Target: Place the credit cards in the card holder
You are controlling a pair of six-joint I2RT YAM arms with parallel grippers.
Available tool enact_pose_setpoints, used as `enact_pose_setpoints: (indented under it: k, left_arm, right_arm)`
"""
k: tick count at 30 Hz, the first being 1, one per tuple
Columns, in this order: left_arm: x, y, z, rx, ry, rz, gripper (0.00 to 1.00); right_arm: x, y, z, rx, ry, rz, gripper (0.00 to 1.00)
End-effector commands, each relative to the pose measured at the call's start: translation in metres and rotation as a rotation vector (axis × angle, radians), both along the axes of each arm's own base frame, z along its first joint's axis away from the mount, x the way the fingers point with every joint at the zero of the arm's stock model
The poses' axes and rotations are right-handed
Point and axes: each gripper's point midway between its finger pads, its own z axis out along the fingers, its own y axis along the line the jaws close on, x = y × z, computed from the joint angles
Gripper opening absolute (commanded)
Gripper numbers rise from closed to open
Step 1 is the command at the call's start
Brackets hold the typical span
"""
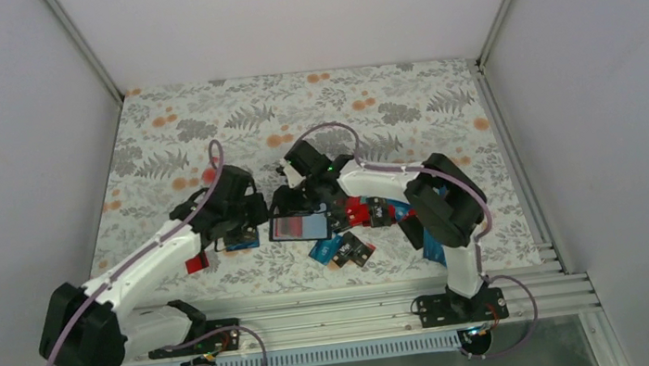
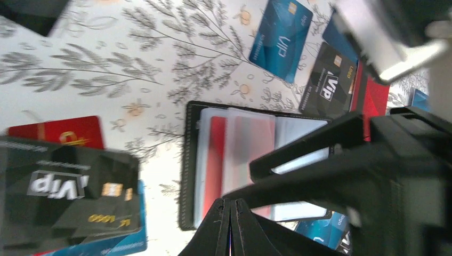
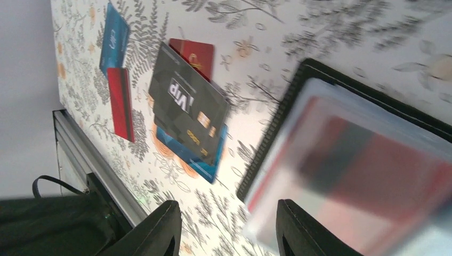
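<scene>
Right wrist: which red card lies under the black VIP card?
The gold-emblem red card, beneath the black VIP card; the other red card lies apart.

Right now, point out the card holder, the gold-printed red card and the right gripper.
card holder (image 2: 186, 165): left wrist view, black left edge.
gold-printed red card (image 2: 58, 132): left wrist view, centre of face.
right gripper (image 3: 228, 210): right wrist view, midway between its fingertips.

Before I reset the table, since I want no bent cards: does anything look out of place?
Nothing looks damaged. One untidy spot: a black VIP card lies askew on top of a blue card and a red card, beside the open card holder, hiding part of both.
</scene>
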Motion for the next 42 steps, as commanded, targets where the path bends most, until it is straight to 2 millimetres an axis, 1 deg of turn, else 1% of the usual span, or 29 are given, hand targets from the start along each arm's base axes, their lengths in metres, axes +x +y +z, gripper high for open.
enact_pose_setpoints:
  k: [1, 3, 5, 7, 8, 10, 12, 15, 17, 19, 21, 23, 26, 30, 35, 38, 42]
  left_arm:
    - [-0.015, 0.030, 0.006, 0.066, -0.001, 0.050, 0.02]
    - [-0.017, 0.029, 0.014, 0.050, -0.026, 0.036, 0.02]
    - [-0.017, 0.024, 0.020, 0.026, -0.046, 0.009, 0.03]
    - [-0.016, 0.014, 0.025, -0.013, -0.060, -0.029, 0.03]
    - [-0.015, 0.007, 0.026, -0.031, -0.064, -0.052, 0.03]
    - [-0.013, -0.007, 0.029, -0.063, -0.071, -0.092, 0.02]
    - [-0.012, -0.027, 0.028, -0.081, -0.069, -0.142, 0.02]
    - [-0.010, -0.059, 0.031, -0.104, -0.073, -0.217, 0.03]
    - [-0.007, -0.079, 0.029, -0.101, -0.065, -0.254, 0.03]
    - [-0.003, -0.096, 0.026, -0.096, -0.054, -0.277, 0.03]
    - [0.002, -0.108, 0.024, -0.098, -0.042, -0.288, 0.03]
    - [0.004, -0.116, 0.021, -0.109, -0.032, -0.299, 0.02]
    - [0.005, -0.121, 0.019, -0.112, -0.024, -0.306, 0.02]
    - [0.000, -0.113, 0.018, -0.096, -0.028, -0.300, 0.03]
    - [-0.008, -0.099, 0.011, -0.067, -0.021, -0.283, 0.03]
    - [-0.010, -0.098, 0.009, -0.067, -0.016, -0.282, 0.03]
    - [-0.010, -0.097, 0.010, -0.065, -0.018, -0.282, 0.03]
  right_arm:
    - [-0.006, 0.031, 0.007, 0.070, 0.009, 0.092, 0.47]
    - [-0.003, 0.033, 0.018, 0.087, -0.016, 0.103, 0.49]
    - [-0.001, 0.029, 0.032, 0.086, -0.052, 0.104, 0.51]
    - [0.001, 0.016, 0.043, 0.069, -0.083, 0.088, 0.53]
    - [0.002, 0.005, 0.047, 0.050, -0.099, 0.067, 0.54]
    - [0.003, -0.023, 0.050, 0.005, -0.122, 0.012, 0.55]
    - [0.004, -0.060, 0.056, -0.041, -0.146, -0.063, 0.56]
    - [0.001, -0.120, 0.041, -0.185, -0.161, -0.196, 0.60]
    - [-0.004, -0.158, 0.031, -0.284, -0.158, -0.277, 0.63]
    - [-0.009, -0.188, 0.022, -0.376, -0.160, -0.337, 0.68]
    - [-0.014, -0.209, 0.014, -0.453, -0.155, -0.369, 0.72]
    - [-0.018, -0.220, 0.005, -0.517, -0.141, -0.378, 0.75]
    - [-0.022, -0.227, -0.012, -0.588, -0.101, -0.362, 0.80]
    - [-0.024, -0.233, -0.033, -0.660, -0.060, -0.347, 0.84]
    - [-0.020, -0.237, -0.045, -0.713, -0.055, -0.352, 0.88]
    - [-0.017, -0.239, -0.051, -0.729, -0.046, -0.357, 0.88]
    - [-0.018, -0.247, -0.058, -0.744, -0.033, -0.372, 0.86]
